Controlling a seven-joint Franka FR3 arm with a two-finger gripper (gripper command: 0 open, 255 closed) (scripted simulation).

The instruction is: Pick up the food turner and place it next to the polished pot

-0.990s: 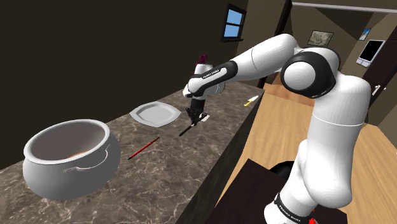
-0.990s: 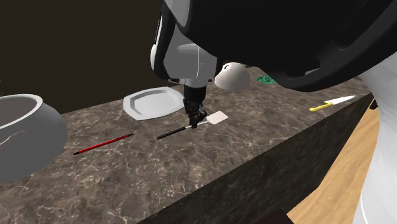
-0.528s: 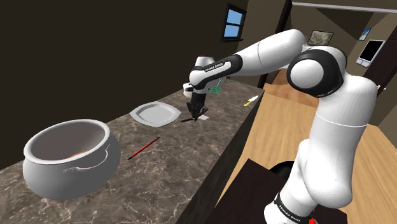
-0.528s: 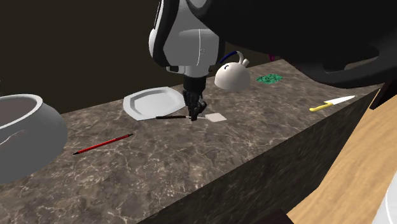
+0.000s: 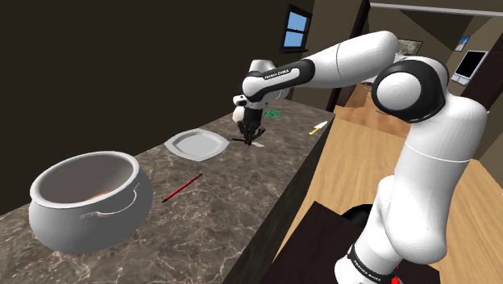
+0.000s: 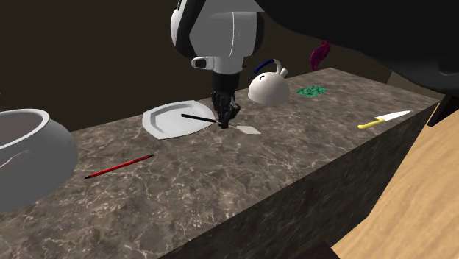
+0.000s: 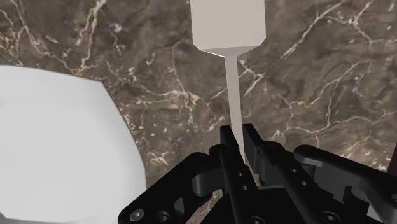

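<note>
While your gripper pinches the food turner by its neck, the blade reaches over the counter beside the white plate

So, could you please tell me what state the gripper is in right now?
Gripper: closed, holding the food turner by its thin neck.

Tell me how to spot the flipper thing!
Find the long dark veined counter, then the white plate on it. Beside the plate, the black pincer clasps the turner: the one tool with a black handle and flat pale square blade.
</note>
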